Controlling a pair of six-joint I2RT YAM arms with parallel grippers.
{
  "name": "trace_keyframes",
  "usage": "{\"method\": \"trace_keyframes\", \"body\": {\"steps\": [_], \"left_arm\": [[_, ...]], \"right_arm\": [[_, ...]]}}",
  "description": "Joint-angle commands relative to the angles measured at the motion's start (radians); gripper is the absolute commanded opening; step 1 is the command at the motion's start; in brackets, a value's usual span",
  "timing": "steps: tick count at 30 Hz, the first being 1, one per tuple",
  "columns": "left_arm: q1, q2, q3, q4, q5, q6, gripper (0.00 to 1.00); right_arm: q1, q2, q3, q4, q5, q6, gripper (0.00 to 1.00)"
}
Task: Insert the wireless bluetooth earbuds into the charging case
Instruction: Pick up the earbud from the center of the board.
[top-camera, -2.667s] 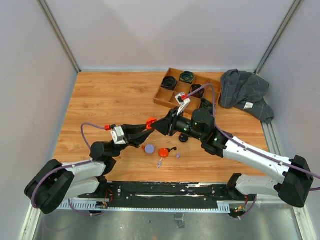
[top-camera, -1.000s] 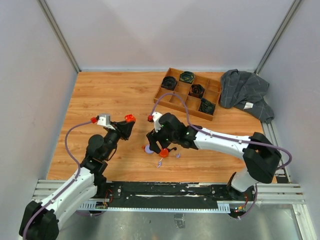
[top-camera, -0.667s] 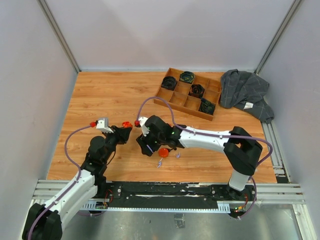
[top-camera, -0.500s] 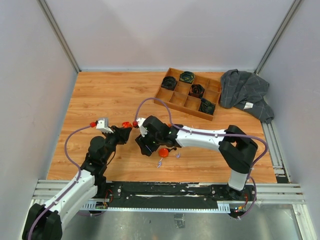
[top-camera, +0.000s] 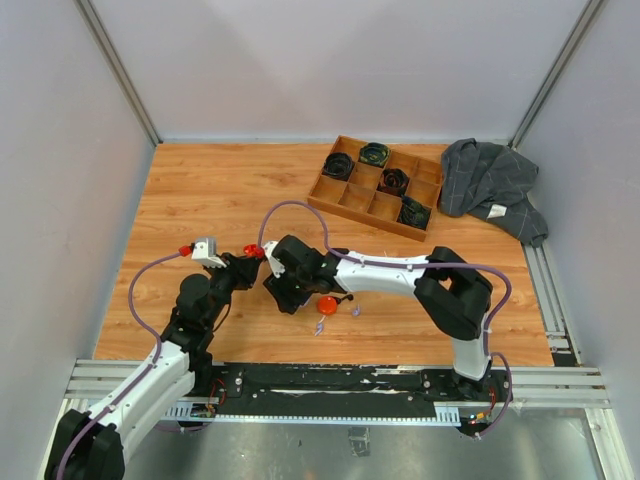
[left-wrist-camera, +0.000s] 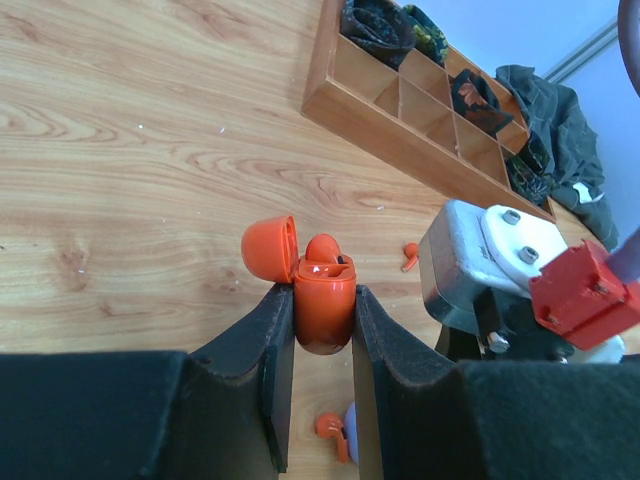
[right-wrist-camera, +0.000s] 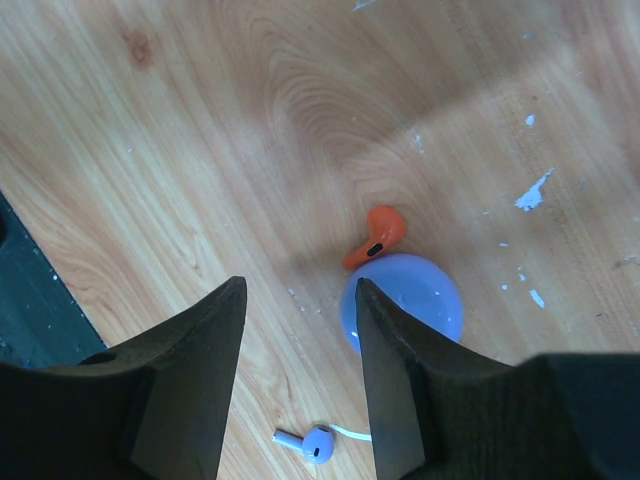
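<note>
My left gripper (left-wrist-camera: 322, 296) is shut on an open orange charging case (left-wrist-camera: 324, 300), lid (left-wrist-camera: 271, 250) flipped left, with one orange earbud (left-wrist-camera: 322, 250) seated in it. In the top view it (top-camera: 249, 257) holds the case (top-camera: 252, 250) above the table. My right gripper (right-wrist-camera: 300, 290) is open and empty, low over the table (top-camera: 285, 293). Between and beyond its fingers lie an orange earbud (right-wrist-camera: 378, 236) touching a round lilac case (right-wrist-camera: 405, 300), and a lilac earbud (right-wrist-camera: 311, 443) nearer. Another orange earbud (left-wrist-camera: 409, 257) lies on the wood.
A round orange case (top-camera: 327, 304), a lilac earbud (top-camera: 320, 326), another lilac bud (top-camera: 357, 311) and a small black bud (top-camera: 347, 297) lie right of the right gripper. A wooden compartment tray (top-camera: 352, 199) with rolled-up dark cloths and a grey cloth (top-camera: 490, 185) are at the back right.
My right arm has swung left and down from the middle, and its open gripper now sits beside the left gripper. My left gripper has drawn back slightly, still holding the orange case.
</note>
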Motion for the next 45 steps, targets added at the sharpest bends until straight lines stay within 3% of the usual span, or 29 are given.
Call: {"method": "trace_keyframes", "body": {"steps": [1, 8, 19, 33, 40, 45], "left_arm": [[0.008, -0.009, -0.012, 0.043, 0.008, 0.010, 0.00], [0.008, -0.017, -0.009, 0.046, 0.010, 0.004, 0.00], [0.008, -0.018, -0.011, 0.053, 0.006, 0.000, 0.00], [0.008, -0.027, -0.011, 0.056, 0.011, 0.002, 0.00], [0.008, -0.027, -0.021, 0.090, 0.034, 0.003, 0.00], [0.008, -0.024, -0.029, 0.136, 0.071, 0.010, 0.00]], "right_arm": [[-0.003, 0.044, 0.036, -0.097, 0.099, 0.021, 0.48], [-0.012, 0.040, 0.044, -0.107, 0.170, 0.048, 0.47], [-0.010, 0.086, 0.094, -0.063, 0.119, 0.023, 0.44], [-0.010, 0.143, 0.104, -0.054, 0.227, 0.055, 0.25], [-0.018, 0.075, 0.048, -0.053, 0.248, 0.050, 0.08], [-0.025, -0.015, 0.013, -0.037, 0.253, 0.046, 0.03]]}}
